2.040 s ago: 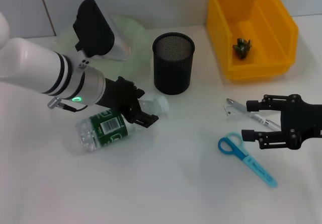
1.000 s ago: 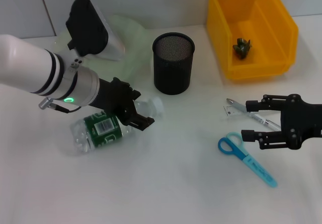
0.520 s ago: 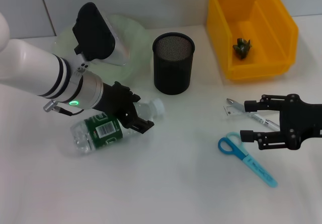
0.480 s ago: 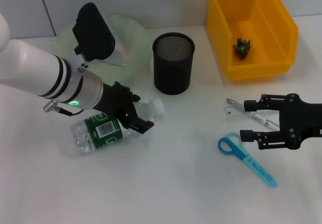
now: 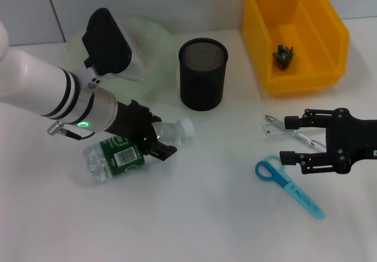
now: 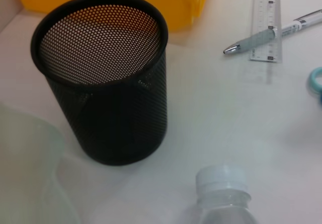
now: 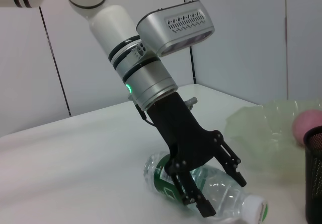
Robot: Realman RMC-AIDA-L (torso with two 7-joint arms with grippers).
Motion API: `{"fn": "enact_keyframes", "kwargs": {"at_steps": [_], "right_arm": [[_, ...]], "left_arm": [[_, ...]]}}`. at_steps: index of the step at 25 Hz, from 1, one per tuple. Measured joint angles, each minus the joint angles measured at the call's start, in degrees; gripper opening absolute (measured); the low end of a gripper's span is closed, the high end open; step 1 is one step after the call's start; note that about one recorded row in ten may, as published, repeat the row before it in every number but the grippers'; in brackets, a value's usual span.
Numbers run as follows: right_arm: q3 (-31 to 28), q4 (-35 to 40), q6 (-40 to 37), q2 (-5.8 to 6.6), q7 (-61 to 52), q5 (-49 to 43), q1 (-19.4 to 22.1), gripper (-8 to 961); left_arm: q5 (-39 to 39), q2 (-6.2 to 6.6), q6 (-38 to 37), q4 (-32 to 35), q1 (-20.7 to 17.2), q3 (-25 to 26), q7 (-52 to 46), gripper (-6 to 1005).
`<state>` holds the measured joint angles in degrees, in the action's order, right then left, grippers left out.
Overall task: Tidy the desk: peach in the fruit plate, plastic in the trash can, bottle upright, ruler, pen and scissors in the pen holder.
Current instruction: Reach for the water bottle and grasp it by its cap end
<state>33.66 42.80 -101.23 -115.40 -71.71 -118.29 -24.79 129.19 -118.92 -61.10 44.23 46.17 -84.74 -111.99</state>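
Note:
The bottle, clear with a green label and white cap, lies on its side on the table. My left gripper straddles its shoulder, open; the right wrist view shows that gripper with a finger on each side of the bottle. My right gripper hangs open over the clear ruler and pen. Blue scissors lie just in front of it. The black mesh pen holder stands at centre back. The pink peach rests in the pale green fruit plate.
A yellow bin at the back right holds a dark crumpled piece. The left wrist view shows the pen holder close to the bottle cap, with the ruler and pen beyond.
My left gripper has sunk lower over the bottle, and the bottle has shifted and rolled a little toward the front left. The right gripper has barely moved.

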Motion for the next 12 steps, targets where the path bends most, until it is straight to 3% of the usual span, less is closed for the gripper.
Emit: {"fn": "enact_keyframes", "kwargs": {"at_steps": [12], "right_arm": [[-0.01, 0.05, -0.50, 0.00, -0.10, 0.00, 0.00, 780]], "left_arm": [[0.05, -0.05, -2.33, 0.56, 0.66, -0.13, 0.31, 738]]}}
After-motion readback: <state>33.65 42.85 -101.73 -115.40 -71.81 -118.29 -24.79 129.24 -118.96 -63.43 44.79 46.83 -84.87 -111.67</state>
